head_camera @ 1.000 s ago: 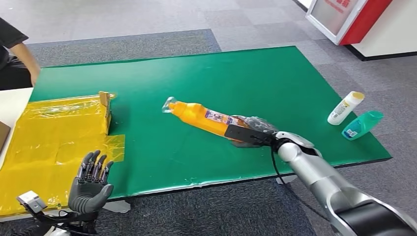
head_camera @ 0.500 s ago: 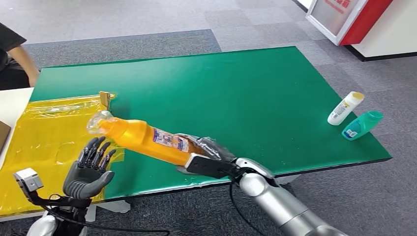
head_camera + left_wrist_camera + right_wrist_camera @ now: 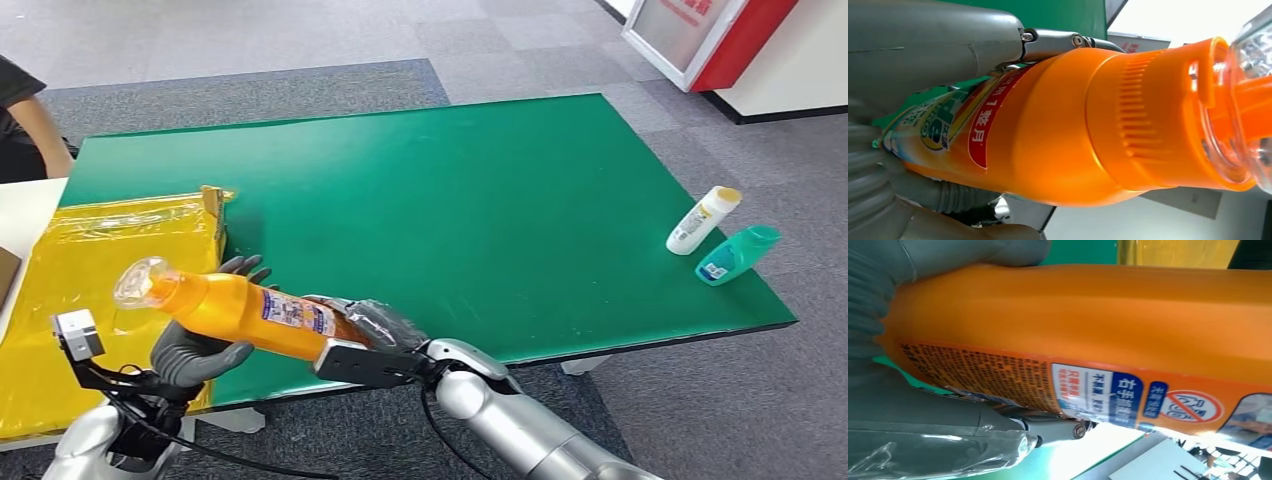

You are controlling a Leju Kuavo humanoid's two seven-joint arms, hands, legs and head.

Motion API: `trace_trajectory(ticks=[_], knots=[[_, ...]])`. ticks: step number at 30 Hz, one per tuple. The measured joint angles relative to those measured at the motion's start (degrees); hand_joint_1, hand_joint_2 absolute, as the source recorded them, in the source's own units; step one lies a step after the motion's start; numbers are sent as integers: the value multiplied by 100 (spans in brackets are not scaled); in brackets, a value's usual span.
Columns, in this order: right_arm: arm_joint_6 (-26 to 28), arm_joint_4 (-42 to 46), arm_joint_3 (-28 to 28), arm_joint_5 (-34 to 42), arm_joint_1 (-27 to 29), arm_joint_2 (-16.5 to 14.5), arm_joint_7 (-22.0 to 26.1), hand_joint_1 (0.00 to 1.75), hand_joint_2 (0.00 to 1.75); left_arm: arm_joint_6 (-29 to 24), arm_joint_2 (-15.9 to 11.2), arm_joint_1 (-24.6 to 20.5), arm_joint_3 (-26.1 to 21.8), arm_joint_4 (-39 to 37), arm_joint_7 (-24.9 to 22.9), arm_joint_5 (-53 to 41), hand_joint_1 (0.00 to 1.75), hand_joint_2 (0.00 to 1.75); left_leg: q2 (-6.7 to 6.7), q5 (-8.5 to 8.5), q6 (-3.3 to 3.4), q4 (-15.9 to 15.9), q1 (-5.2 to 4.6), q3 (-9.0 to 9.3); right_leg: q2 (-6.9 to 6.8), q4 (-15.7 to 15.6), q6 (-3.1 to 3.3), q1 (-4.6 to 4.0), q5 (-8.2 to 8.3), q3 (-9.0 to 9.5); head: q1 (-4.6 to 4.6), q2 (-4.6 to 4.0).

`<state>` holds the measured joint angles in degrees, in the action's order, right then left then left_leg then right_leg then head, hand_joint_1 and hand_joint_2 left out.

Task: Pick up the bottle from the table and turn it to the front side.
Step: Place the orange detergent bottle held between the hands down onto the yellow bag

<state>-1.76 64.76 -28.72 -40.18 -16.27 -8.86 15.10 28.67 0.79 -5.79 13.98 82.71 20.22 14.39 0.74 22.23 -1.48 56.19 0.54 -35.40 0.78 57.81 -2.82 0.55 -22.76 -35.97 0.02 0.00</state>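
Observation:
An orange bottle (image 3: 240, 312) with a clear cap is held in the air over the table's front left edge, tilted with its cap up and to the left. My right hand (image 3: 370, 335), wrapped in clear plastic, grips its base end. My left hand (image 3: 195, 355) is under the neck end, with its fingers (image 3: 245, 265) standing straight up behind the bottle. In the left wrist view the bottle (image 3: 1048, 125) lies between the thumb (image 3: 923, 40) and the fingers. The right wrist view shows the printed back label of the bottle (image 3: 1073, 315) held by my right hand (image 3: 923, 430).
The green table (image 3: 480, 180) carries a cardboard box covered in yellow tape at its left end. A white bottle (image 3: 703, 220) and a teal bottle (image 3: 737, 254) lie near its right edge. A person (image 3: 25, 120) sits at the far left.
My right hand has carried the bottle left and toward me, off the table's middle. The left hand has risen, and the bottle's neck end now lies against it.

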Motion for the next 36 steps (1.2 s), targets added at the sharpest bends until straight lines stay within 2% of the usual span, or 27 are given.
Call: trace_trajectory(ticks=[2, 5, 6, 12, 13, 16, 17, 21, 24, 28, 32, 36], knots=[[15, -76, -17, -11, -5, -15, -10, 175, 175, -68, -30, -13, 62, 0, 21, -8, 16, 175, 0, 1, 0, 0, 0, 0, 0, 0, 0, 0, -1, 0, 0, 0], [30, -193, -28, -21, -28, -37, -45, 175, 175, -204, -46, -16, 115, 9, 87, -81, 139, 175, 0, 1, 0, 0, 0, 0, 0, 0, 1, 0, -1, -1, -1, 0], [32, -230, -27, -23, -39, -42, -52, 175, 175, -231, -46, -16, 125, 20, 98, -105, 175, 175, 0, 1, 0, 0, 0, 0, 0, 0, 1, 0, -1, -2, -1, 0], [32, -362, -22, -36, -65, -73, -52, 175, 175, -341, -15, -3, 135, 108, 107, -263, 175, 175, 0, 1, 0, 0, 0, 0, 0, 0, 2, 0, -1, -2, -1, 0], [32, -374, -21, -39, -65, -80, -51, 138, 175, -373, -10, -2, 134, 121, 113, -321, 175, 175, 0, 1, 0, 0, 0, 0, 0, 0, 2, 0, -1, -3, -1, 0], [32, -400, -15, -51, -64, -92, -55, 7, 175, -467, -2, 6, 132, 171, 149, -530, 175, 175, -1, 1, 0, 0, 0, 0, 0, 0, 2, 0, -1, -3, -1, 0], [32, -403, -14, -60, -62, -93, -63, 0, 175, -507, 3, 9, 132, 197, 165, -632, 175, 175, -1, 1, 0, 0, 0, 0, 0, 0, 2, 0, -1, -3, -1, 0], [46, -409, 15, -89, -26, -93, -109, 0, 175, -800, 33, 7, 157, 375, 206, -1276, 175, 175, -1, 1, 0, 0, 0, 0, 0, -1, 1, 0, -1, -3, -1, 0], [69, -374, 135, -64, 71, -89, -148, 0, 175, -1336, 35, -15, 186, 571, 149, -2308, 175, 175, -1, 1, 0, 0, 0, 0, 0, -1, 2, 0, -1, -4, -2, 0], [69, -203, 410, -27, 268, -57, -195, 0, 175, -1853, -23, -166, 232, 828, -357, -3880, 175, 175, 0, 1, -1, 0, 0, 0, 0, -1, 2, 0, -1, -4, 0, 0], [43, -36, 698, -3, 447, 1, -210, 0, 175, -1937, -252, -468, 298, 928, -868, -4829, 175, 175, -3, -1, -3, 0, 0, 0, 1, 0, 6, -1, 2, -6, -1, 0], [-13, 73, 916, 15, 571, 37, -172, 0, 175, -1873, -668, -878, 480, 898, -1227, -5653, 175, 175, -5, -4, -7, 0, 2, 0, 2, 0, 12, -3, 6, -9, -2, 0]])
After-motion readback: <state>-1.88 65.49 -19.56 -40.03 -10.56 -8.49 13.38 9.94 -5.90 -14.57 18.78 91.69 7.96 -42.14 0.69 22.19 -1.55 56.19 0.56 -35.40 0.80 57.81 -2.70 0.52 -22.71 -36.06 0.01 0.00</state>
